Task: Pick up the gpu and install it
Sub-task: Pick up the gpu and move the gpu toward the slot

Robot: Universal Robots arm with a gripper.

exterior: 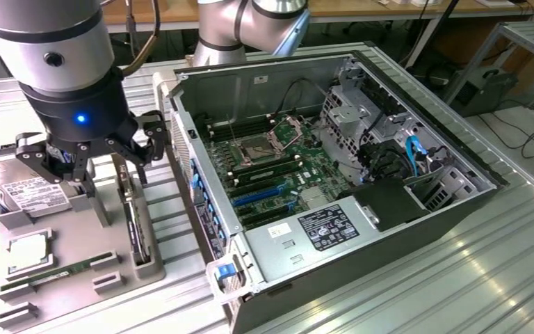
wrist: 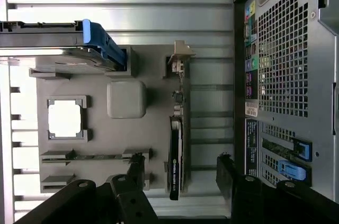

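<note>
The black claw (exterior: 100, 167) hangs spread wide, empty, above the thin black-and-green gpu card (wrist: 177, 144) standing edgewise beneath it in a grey moulded holder (wrist: 153, 128) (ungrasped; pickup and installing remain).

Ribbed metal table (exterior: 475, 278), wooden bench (exterior: 369, 10)

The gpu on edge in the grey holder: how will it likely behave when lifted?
The gpu looks like a thin rigid board, so probably stiff, not floppy. Standing on edge in the grey holder, it may tip if nudged sideways.
</note>
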